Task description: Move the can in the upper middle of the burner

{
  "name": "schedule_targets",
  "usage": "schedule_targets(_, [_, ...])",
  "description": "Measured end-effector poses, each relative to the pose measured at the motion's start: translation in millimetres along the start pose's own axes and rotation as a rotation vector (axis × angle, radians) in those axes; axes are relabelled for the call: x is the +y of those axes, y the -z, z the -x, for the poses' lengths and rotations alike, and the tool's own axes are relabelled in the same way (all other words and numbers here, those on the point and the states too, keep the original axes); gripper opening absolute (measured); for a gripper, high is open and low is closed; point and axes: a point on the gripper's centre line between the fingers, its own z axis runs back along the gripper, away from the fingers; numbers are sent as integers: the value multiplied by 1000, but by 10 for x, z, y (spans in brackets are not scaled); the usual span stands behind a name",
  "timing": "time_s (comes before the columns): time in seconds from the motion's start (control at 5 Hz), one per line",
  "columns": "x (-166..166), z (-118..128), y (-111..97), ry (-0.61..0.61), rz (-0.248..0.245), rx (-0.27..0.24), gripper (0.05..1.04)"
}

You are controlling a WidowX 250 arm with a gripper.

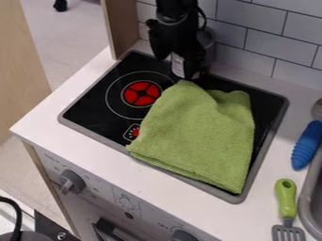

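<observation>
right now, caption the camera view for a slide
Black robot gripper at the rear of a toy stovetop, where a green towel lies beside a red burner

Black arm (177, 10) with thin, curving black cable (203, 17)

Open way left of the red burner (141, 93), green cloth (201, 134) blocking at right.
Low black glass (93, 110) gives free passing from the burner's left side; above left of the burner, the wooden panel (124, 28) stands as a high side. The cloth, with raised folds, covers the right part of the burner's outer ring, and behind the burner the tiled wall (261, 37) closes the room.
</observation>
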Motion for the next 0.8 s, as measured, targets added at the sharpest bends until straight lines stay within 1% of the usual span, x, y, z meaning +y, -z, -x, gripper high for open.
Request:
schedule_targets(0.2, [166, 36, -135, -27, 9, -8, 997])
schedule_targets(0.4, [330, 189, -252, -36, 19, 12, 997])
schedule_targets(0.6, [444, 312, -337, -55, 15, 58, 997])
schedule_targets(0.8, [540, 415, -398, -115, 21, 90, 997])
